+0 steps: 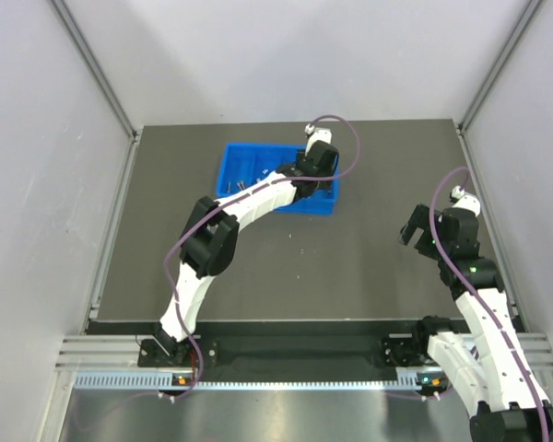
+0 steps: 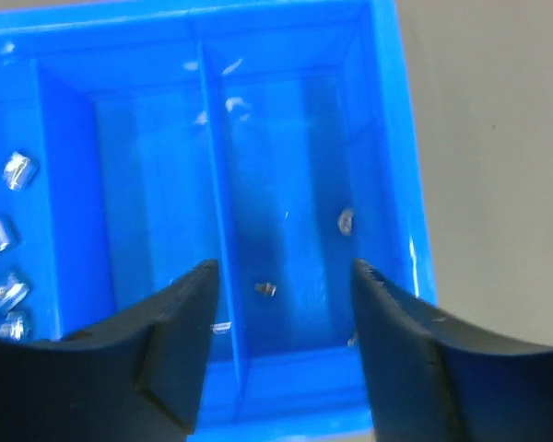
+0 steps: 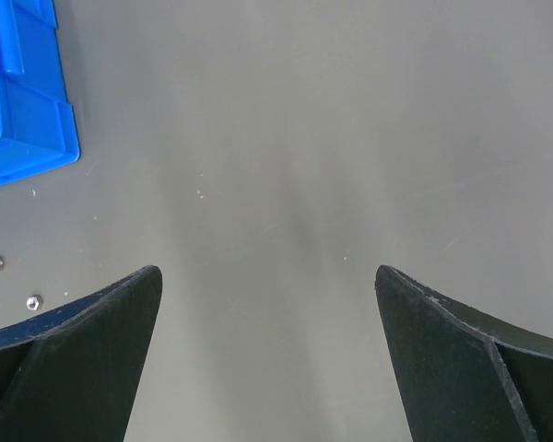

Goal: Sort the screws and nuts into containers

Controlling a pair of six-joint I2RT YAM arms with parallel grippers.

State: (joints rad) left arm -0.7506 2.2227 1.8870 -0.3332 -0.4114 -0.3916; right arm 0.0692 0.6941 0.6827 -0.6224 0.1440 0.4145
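Over the right-hand compartment of the tray (image 2: 392,138), the left tool (image 2: 284,276) hangs spread and empty, its tips either side of a small metal piece (image 2: 265,290) lying on the compartment floor. A second piece (image 2: 346,221) lies nearer the right wall, and chunkier silvery bits (image 2: 17,170) sit in the compartment at the far left of that frame. Which are screws and which nuts I can't make out. It looks to me like the drop-off end of a sort. The right tool (image 3: 267,276) hovers spread wide above the surface (image 3: 304,138), gripping nothing. At the lower left of its frame two loose pieces lie outside the tray, one seemingly a nut (image 3: 34,302). The next move calls for a tool to come down on one of these with a fine, well-centred pinch.
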